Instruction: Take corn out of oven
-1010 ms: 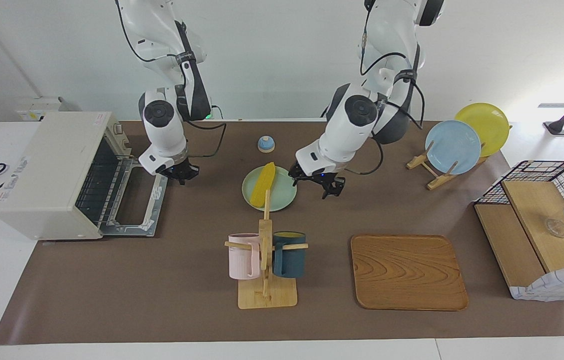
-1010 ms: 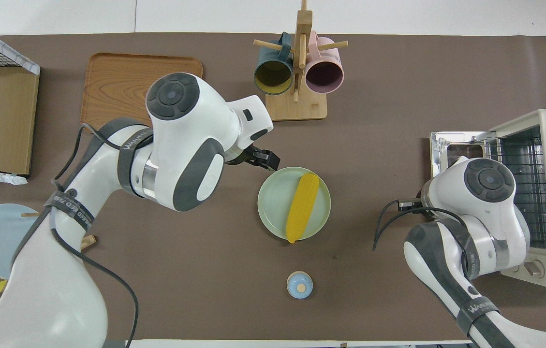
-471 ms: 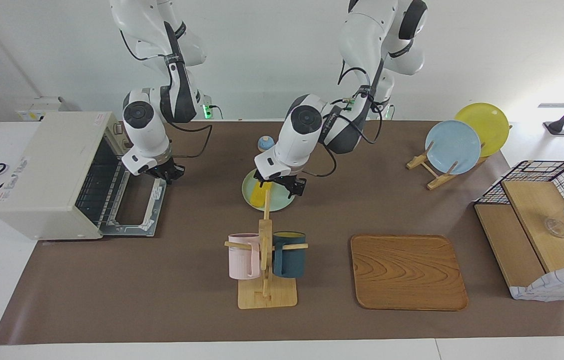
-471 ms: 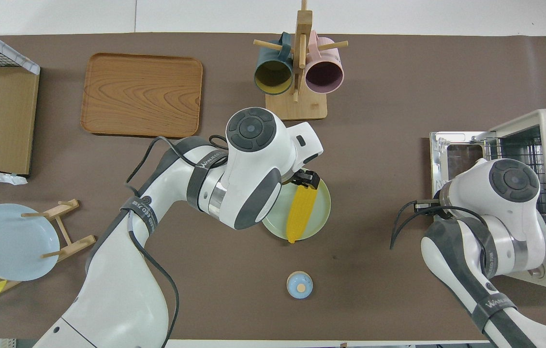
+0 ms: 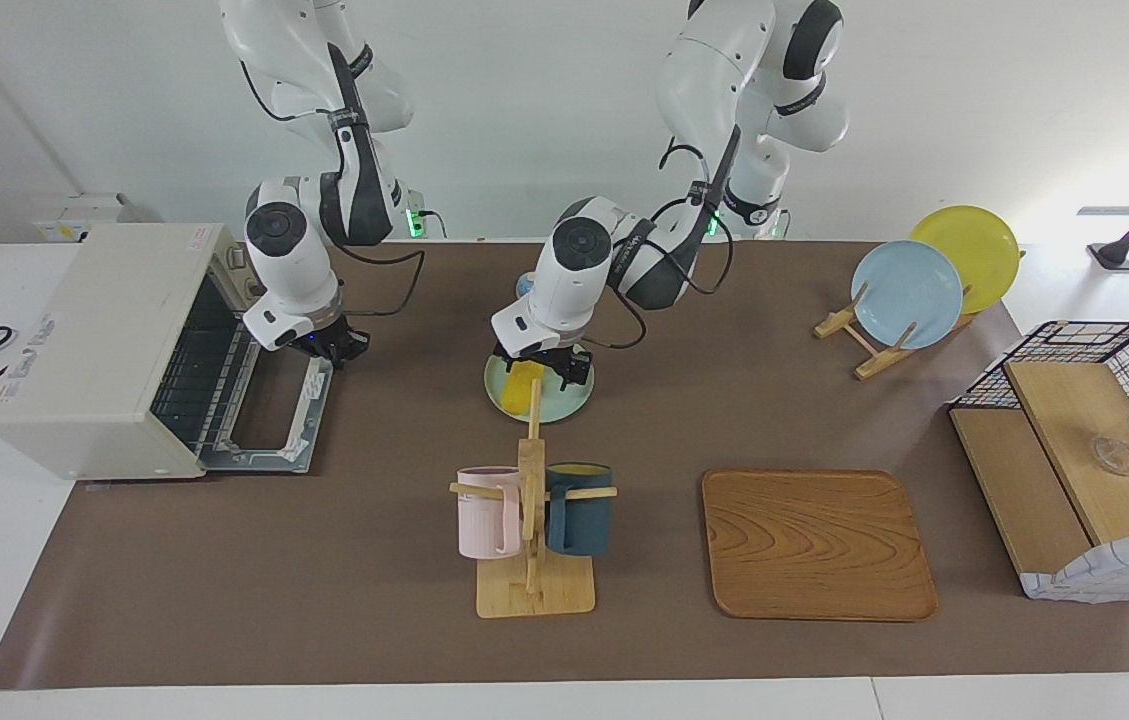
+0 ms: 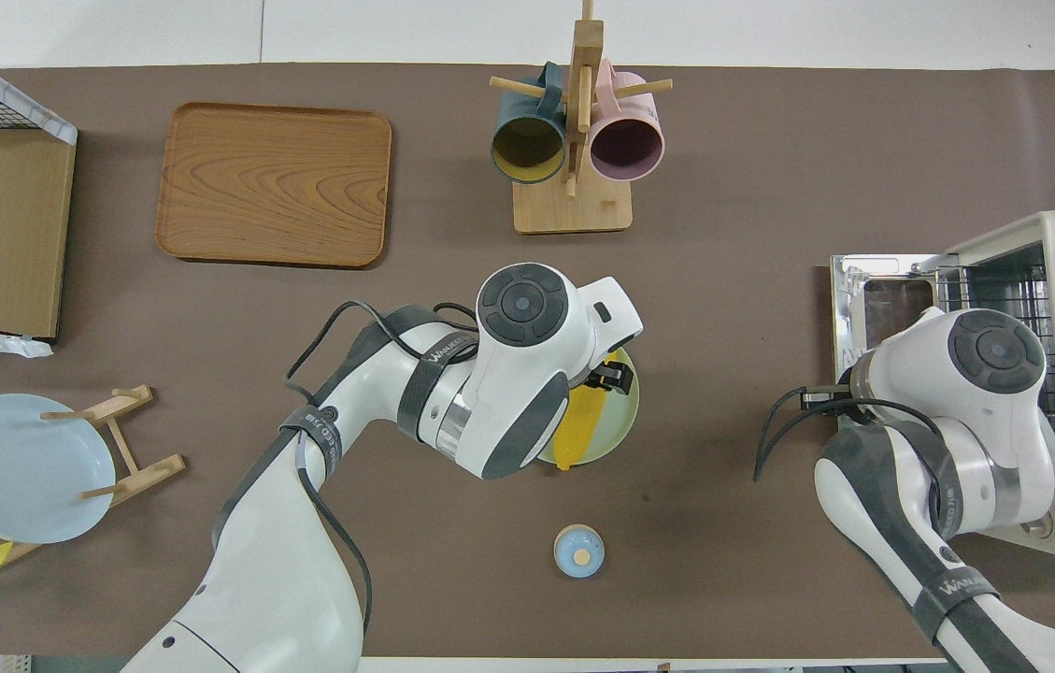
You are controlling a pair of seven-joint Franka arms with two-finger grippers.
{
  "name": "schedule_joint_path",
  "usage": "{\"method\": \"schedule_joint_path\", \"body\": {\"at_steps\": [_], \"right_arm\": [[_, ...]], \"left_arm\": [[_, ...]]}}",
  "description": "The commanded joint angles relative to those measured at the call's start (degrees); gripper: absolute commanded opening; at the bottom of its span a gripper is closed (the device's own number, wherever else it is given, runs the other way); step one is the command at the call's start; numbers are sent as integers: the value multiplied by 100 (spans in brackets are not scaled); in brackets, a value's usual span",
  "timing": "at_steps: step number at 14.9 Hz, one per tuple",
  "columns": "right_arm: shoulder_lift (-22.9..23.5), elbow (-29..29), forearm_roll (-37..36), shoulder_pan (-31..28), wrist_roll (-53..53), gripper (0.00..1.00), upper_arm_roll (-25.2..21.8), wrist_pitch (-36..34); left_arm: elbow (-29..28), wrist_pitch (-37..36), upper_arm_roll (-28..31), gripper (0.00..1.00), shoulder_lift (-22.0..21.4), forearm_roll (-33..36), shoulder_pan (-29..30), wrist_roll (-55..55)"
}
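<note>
The corn (image 5: 522,385) lies on a green plate (image 5: 564,406) in the middle of the counter (image 5: 324,560), not in the oven (image 5: 104,345). The left pincer (image 5: 544,368) hangs over the corn with its fingers wide apart. The right pincer (image 5: 329,347) is squeezed shut over the oven's open door (image 5: 269,420), holding nothing.

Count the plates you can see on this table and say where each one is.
3. The green plate lies mid-table under the corn. The blue plate and the yellow plate stand in the wooden rack toward the left arm's end.
</note>
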Motion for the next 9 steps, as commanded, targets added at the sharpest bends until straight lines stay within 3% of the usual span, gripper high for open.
{"method": "schedule_joint_path", "body": {"at_steps": [1,9], "right_arm": [[-174,-181,-52,-266,-249,0,35,69],[-130,21,-659,-486,-460,0,26,-125]], "left_arm": [[-231,269,104,100,-131,111,-132,-194],[-450,516,112,100,-131,120,-255,-221]]}}
